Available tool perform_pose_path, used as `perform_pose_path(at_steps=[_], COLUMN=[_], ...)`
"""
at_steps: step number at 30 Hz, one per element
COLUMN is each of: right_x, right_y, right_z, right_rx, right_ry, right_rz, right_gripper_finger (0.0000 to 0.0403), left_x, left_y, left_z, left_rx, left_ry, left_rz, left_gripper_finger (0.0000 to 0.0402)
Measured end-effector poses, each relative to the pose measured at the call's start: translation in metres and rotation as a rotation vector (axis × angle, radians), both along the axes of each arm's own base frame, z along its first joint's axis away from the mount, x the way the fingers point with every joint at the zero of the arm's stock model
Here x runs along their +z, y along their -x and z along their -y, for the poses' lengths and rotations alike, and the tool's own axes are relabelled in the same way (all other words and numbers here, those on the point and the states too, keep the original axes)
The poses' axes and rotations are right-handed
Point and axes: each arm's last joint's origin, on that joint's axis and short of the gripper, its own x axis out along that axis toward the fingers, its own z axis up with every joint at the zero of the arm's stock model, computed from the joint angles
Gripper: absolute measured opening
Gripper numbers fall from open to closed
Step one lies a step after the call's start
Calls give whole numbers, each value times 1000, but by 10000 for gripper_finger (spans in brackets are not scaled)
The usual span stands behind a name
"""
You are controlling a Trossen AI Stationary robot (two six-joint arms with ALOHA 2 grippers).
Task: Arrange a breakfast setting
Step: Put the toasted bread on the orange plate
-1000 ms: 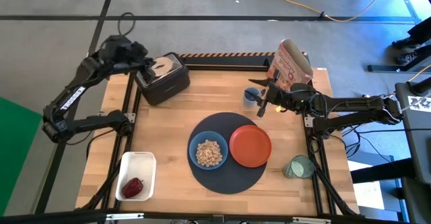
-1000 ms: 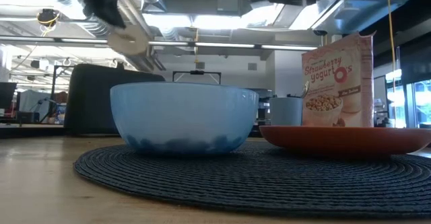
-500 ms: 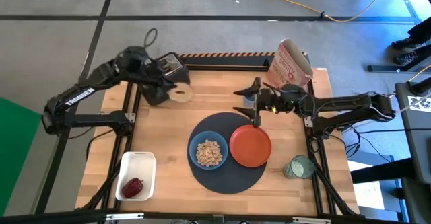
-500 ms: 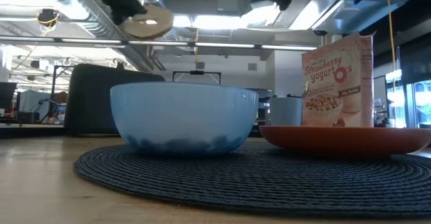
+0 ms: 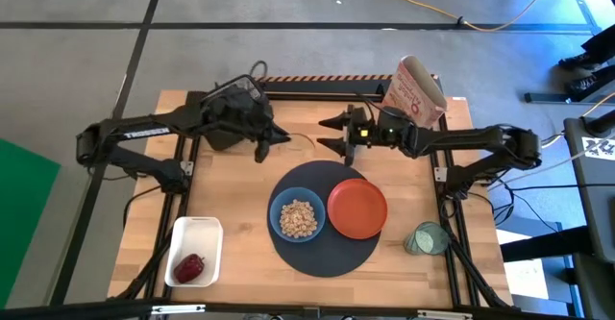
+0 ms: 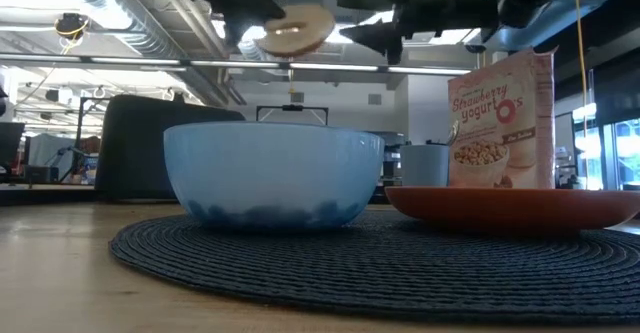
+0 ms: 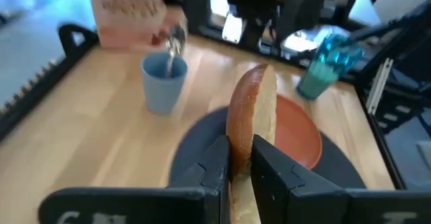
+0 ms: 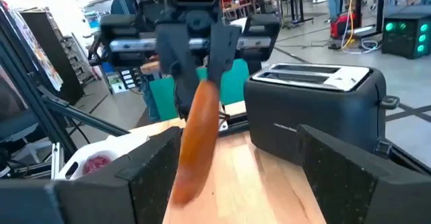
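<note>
My left gripper (image 5: 273, 139) is shut on a toast slice (image 7: 250, 120), held in the air between the black toaster (image 5: 223, 120) and the navy placemat (image 5: 322, 253). The slice also shows in the low view (image 6: 295, 30) and the right wrist view (image 8: 198, 143). My right gripper (image 5: 336, 135) is open and empty, its fingers standing on either side of the slice's free end, apart from it. On the placemat sit a light-blue bowl (image 5: 297, 217) of cereal and an orange-red plate (image 5: 357, 208). A spoon (image 7: 174, 41) stands in a blue cup (image 7: 163, 84). My left gripper pinches the toast slice by its two flat faces (image 7: 241, 158) between its two fingers, at the end nearest the gripper. The fingers come slanting down from the table's left. The slice stands on edge, reaches forward past the fingertips and is lifted clear of the table.
A cereal box (image 5: 415, 91) stands at the far right. A green-tinted glass (image 5: 423, 238) is right of the placemat. A white tray (image 5: 195, 233) at the near left holds a red fruit (image 5: 190, 266). Bare wood lies between the toaster and the placemat.
My left gripper has carried the toast from over the toaster toward the table's right, and the slice has turned from face-up to on edge. My right gripper has gone toward the table's left, away from the cereal box, up to the toast.
</note>
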Motion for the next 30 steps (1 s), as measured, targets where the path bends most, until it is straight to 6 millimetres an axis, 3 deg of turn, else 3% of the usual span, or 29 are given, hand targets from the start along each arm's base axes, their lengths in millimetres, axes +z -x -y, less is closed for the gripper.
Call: perform_pose_path(at_steps=[6,15,30], right_x=[-3,-8,-9], right_y=[-1,0,0], right_z=[2,0,0], right_rx=[59,106,93], right_ry=[1,-5,4], right_rz=[-12,-60,-70], right_gripper_finger=[286,278,178], left_x=[-16,-22,-19], left_y=[-20,-35,-39], left_z=[-1,-6,0], left_rx=[9,8,-38], left_ry=[8,6,1], left_rz=[-30,14,59], left_gripper_finger=[45,45,45])
